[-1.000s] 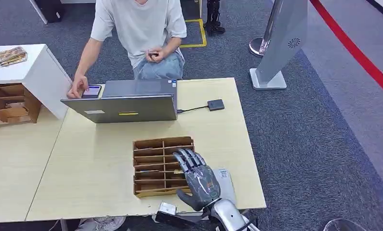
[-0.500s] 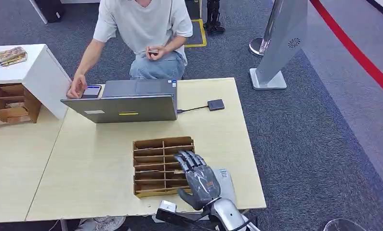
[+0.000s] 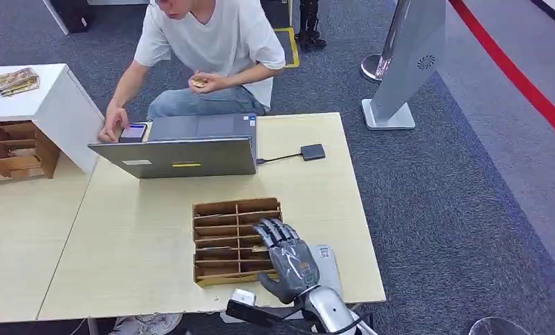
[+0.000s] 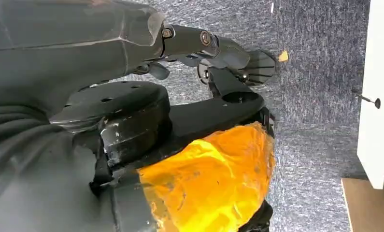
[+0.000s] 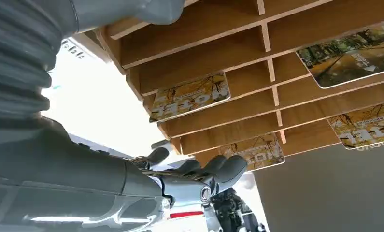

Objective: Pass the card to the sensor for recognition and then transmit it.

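Note:
A wooden card rack (image 3: 222,241) lies on the table (image 3: 135,237) near its front edge. Its slots hold hotel cards (image 5: 191,95) with yellow tree pictures. My right hand (image 3: 287,259) hovers over the rack's right side, fingers spread and holding nothing. In the right wrist view its fingertips (image 5: 227,170) sit just short of one card (image 5: 258,152) in a slot. The sensor (image 3: 313,151), a small black pad, lies farther back on the table, cabled to a laptop (image 3: 183,155). My left hand (image 4: 214,48) hangs beside the body over carpet with nothing in it.
A person sits behind the laptop, one hand on a phone (image 3: 132,131), the other holding a small object. A white cabinet (image 3: 47,105) and a second wooden rack (image 3: 12,150) stand at the left. A white sheet (image 3: 327,259) lies beside my right hand. A grey kiosk (image 3: 407,63) stands on the carpet at the right.
My right hand has stayed over the rack, almost still. The person has leaned forward and moved the hand with the small object to the left.

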